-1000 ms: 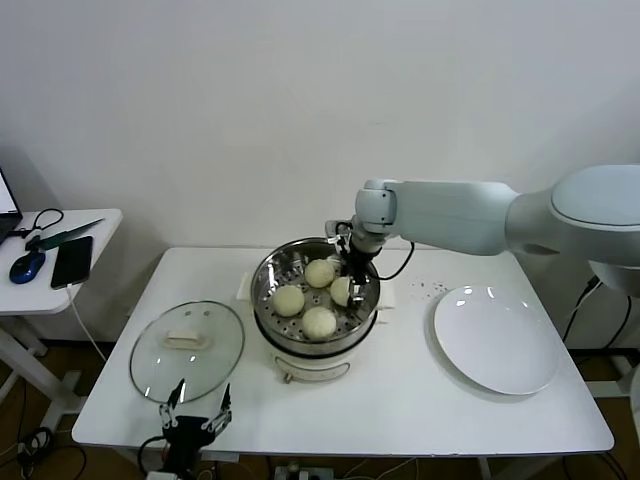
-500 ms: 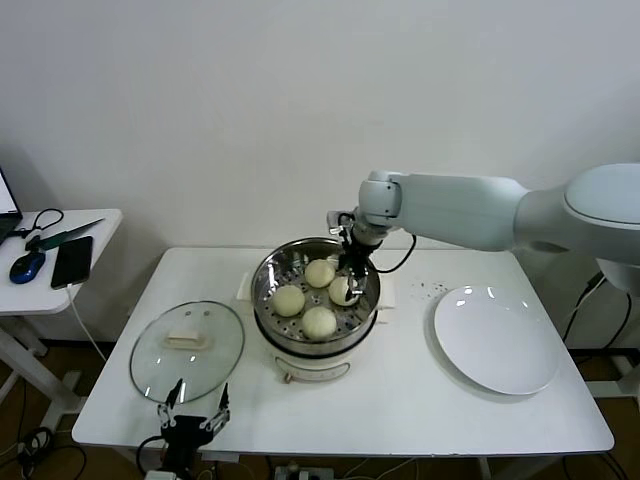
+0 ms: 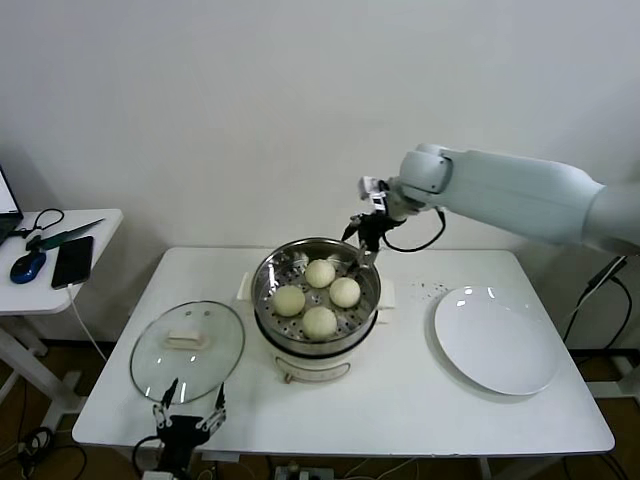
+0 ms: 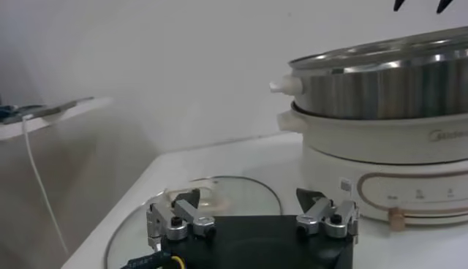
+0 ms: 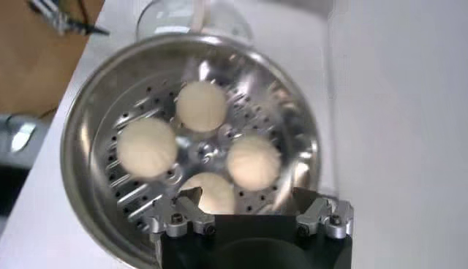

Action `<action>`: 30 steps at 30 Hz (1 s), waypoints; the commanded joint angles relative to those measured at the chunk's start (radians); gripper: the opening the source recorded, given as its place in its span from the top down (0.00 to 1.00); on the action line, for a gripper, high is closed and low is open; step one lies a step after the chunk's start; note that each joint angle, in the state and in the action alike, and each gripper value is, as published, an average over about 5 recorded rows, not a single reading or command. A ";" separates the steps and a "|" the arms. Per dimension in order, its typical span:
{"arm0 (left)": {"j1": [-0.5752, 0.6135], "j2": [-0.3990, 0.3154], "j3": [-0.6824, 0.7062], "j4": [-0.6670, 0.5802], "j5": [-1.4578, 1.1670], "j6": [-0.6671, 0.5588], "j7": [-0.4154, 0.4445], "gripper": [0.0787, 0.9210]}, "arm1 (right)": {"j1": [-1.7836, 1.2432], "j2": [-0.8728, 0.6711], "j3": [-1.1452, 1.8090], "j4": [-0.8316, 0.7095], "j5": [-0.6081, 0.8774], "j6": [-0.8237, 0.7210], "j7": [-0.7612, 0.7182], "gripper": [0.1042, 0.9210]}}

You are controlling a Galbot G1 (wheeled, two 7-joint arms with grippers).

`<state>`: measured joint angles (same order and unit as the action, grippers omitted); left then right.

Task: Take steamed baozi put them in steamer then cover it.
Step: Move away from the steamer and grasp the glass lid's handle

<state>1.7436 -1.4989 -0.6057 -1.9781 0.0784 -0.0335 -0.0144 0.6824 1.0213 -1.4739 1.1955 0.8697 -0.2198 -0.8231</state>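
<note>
Buns point(image 3: 320, 296), all four, are sitting in steamer point(image 3: 268, 300); right gripper point(image 3: 362, 243) is hovering over its back rim, fully open, empty.

Left gripper point(image 3: 187, 420) is idling fully open, empty, at table point(image 3: 400, 400) front-left edge beside lid point(image 3: 187, 350).

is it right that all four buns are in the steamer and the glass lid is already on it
Not quite. All four buns are in the steamer, but the glass lid lies on the table to the steamer's left, as the head view shows.
</note>
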 commanded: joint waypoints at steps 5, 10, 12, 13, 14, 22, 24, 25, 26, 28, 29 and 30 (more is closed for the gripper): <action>-0.030 -0.003 -0.018 -0.014 0.044 0.000 -0.006 0.12 | -0.531 -0.357 0.614 0.144 -0.023 0.265 0.426 0.12; -0.049 -0.008 -0.033 -0.025 0.086 0.014 -0.011 0.12 | -0.829 -0.381 0.919 0.169 -0.113 0.325 0.510 0.12; -0.050 -0.008 -0.040 -0.029 0.119 0.019 -0.015 0.12 | -0.936 -0.386 1.023 0.193 -0.141 0.336 0.534 0.12; -0.050 -0.007 -0.045 -0.032 0.141 0.019 -0.016 0.12 | -0.993 -0.385 1.084 0.210 -0.152 0.336 0.543 0.12; -0.050 -0.006 -0.049 -0.036 0.164 0.019 -0.017 0.12 | -1.053 -0.383 1.154 0.227 -0.162 0.335 0.552 0.12; -0.075 0.021 -0.102 -0.049 0.497 0.009 -0.039 0.12 | -1.441 -0.301 1.579 0.305 -0.235 0.299 0.587 0.12; -0.081 0.032 -0.114 -0.051 0.610 0.005 -0.040 0.12 | -1.514 -0.281 1.649 0.327 -0.241 0.272 0.595 0.12; -0.082 0.036 -0.119 -0.053 0.662 0.006 -0.039 0.12 | -1.549 -0.271 1.686 0.338 -0.244 0.259 0.599 0.12; -0.083 0.041 -0.122 -0.055 0.715 0.007 -0.039 0.12 | -1.582 -0.260 1.716 0.348 -0.249 0.245 0.601 0.12; -0.085 0.050 -0.129 -0.059 0.824 0.010 -0.037 0.12 | -1.644 -0.233 1.777 0.365 -0.258 0.225 0.605 0.12; -0.085 0.055 -0.132 -0.061 0.881 0.014 -0.036 0.12 | -1.675 -0.218 1.807 0.371 -0.263 0.218 0.606 0.12; -0.086 0.060 -0.134 -0.061 0.935 0.018 -0.035 0.12 | -1.704 -0.204 1.833 0.377 -0.267 0.212 0.606 0.12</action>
<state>1.6715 -1.4658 -0.7068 -2.0289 0.5200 -0.0232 -0.0459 -0.5472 0.7454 -0.1294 1.4772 0.6727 0.0360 -0.2787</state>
